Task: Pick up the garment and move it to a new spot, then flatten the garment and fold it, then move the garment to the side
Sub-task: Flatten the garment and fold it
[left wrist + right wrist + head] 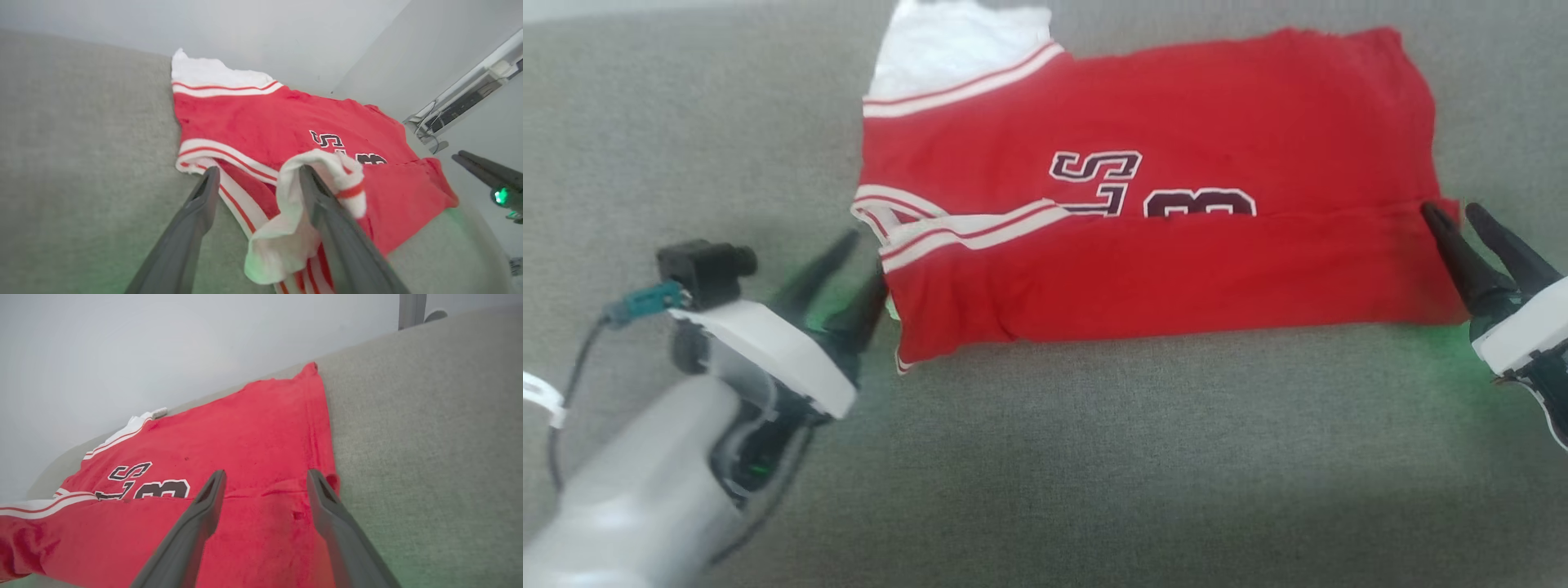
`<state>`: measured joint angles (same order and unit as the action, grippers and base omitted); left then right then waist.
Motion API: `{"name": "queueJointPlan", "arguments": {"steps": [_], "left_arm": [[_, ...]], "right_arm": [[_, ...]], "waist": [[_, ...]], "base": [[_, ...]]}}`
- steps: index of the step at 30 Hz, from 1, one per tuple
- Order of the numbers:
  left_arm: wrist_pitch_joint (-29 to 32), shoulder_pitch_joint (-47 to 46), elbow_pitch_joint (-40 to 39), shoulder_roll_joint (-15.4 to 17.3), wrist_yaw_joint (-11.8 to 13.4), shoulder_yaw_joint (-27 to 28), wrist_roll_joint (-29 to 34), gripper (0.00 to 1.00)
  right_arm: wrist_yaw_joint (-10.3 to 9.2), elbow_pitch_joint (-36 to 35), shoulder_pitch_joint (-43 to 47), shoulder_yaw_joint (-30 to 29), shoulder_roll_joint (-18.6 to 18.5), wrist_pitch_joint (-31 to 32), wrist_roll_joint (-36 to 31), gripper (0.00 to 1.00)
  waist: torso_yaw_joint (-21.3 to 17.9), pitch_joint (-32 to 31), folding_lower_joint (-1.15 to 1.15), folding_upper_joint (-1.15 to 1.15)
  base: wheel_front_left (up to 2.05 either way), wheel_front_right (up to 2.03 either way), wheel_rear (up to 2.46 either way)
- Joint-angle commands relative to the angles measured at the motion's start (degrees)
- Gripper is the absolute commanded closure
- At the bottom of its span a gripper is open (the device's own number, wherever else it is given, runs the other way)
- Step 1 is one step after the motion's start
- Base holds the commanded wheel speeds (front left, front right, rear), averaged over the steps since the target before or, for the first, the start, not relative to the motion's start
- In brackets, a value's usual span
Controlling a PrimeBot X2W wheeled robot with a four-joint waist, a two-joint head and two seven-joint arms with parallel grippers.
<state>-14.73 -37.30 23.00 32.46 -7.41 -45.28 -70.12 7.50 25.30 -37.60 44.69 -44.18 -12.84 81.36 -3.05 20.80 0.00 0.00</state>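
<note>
The garment (1176, 269), a bright red jersey with dark lettering, lies on the grey fabric surface (1094, 457) with its near half folded up over the far half. A white sleeve end (947, 49) sticks out at the far left. My left gripper (867, 257) stands open at the garment's left end. In the left wrist view a white striped sleeve end (286, 228) hangs looped over the right finger (327, 212) of that gripper (259, 169). My right gripper (1451, 210) is open at the right end, and its fingers (196, 522) straddle the fold edge of the garment (253, 449).
Grey fabric stretches out in front of the garment and to both sides. A pale wall (265, 28) rises behind the far edge. A ledge with cables (457, 106) shows off to the right in the left wrist view, where my right gripper's dark fingers (482, 169) also appear.
</note>
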Motion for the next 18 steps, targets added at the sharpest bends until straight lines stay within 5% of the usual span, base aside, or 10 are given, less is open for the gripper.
{"name": "queueJointPlan", "arguments": {"steps": [1,4,11,18], "left_arm": [[-0.13,-1.67,0.3,1.2,0.06,-0.47,2.12,0.0],[2.0,-3.16,-0.72,4.0,1.88,-2.4,5.86,0.0],[17.99,-6.9,-9.87,10.49,7.54,-7.53,9.73,0.0],[37.64,-4.96,-18.97,13.12,14.94,-10.23,0.77,0.0]], "right_arm": [[-0.03,-0.15,0.9,-0.26,-0.05,-1.01,-1.05,0.0],[-0.02,-0.69,1.75,-1.77,0.06,-1.94,-2.69,0.0],[-0.03,-2.22,4.58,-6.06,0.16,-2.38,-6.68,0.0],[-0.03,-4.02,7.07,-9.37,1.67,-2.38,-8.98,0.0]], "waist": [[0.23,-1.88,0.0,0.0],[0.27,-3.49,0.0,0.0],[-0.06,-5.47,0.0,0.0],[-1.86,-5.2,0.0,0.0]], "base": [[0.0,0.0,0.0],[0.0,0.0,0.0],[0.0,0.0,0.0],[0.0,0.0,0.0]]}}
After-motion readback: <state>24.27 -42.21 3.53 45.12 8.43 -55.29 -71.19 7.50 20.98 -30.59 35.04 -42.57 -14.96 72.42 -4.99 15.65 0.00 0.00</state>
